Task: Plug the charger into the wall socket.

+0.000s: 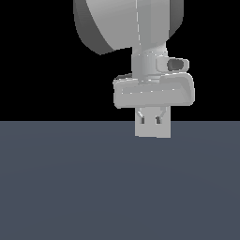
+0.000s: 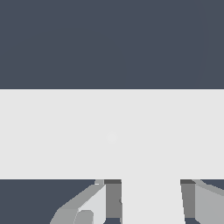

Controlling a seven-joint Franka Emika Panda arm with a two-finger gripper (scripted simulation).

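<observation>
My gripper (image 1: pixel 150 121) hangs from the wide grey hand, fingers pointing down. In the wrist view its two fingers (image 2: pixel 113 197) close against both sides of a plain white block, the charger (image 2: pixel 152 205). The charger runs forward into a wide white band that spans the whole picture. This band is the wall socket (image 2: pixel 52 131), with only a faint dot at its centre. No seam shows between charger and socket. In the exterior view a light-grey square (image 1: pixel 152 130) sits at and just below the fingertips. I cannot tell charger from socket there.
The dark blue-grey floor (image 1: pixel 70 187) fills the lower half of the exterior view, with black background above it. The arm's large grey link (image 1: pixel 126 23) hangs above the hand.
</observation>
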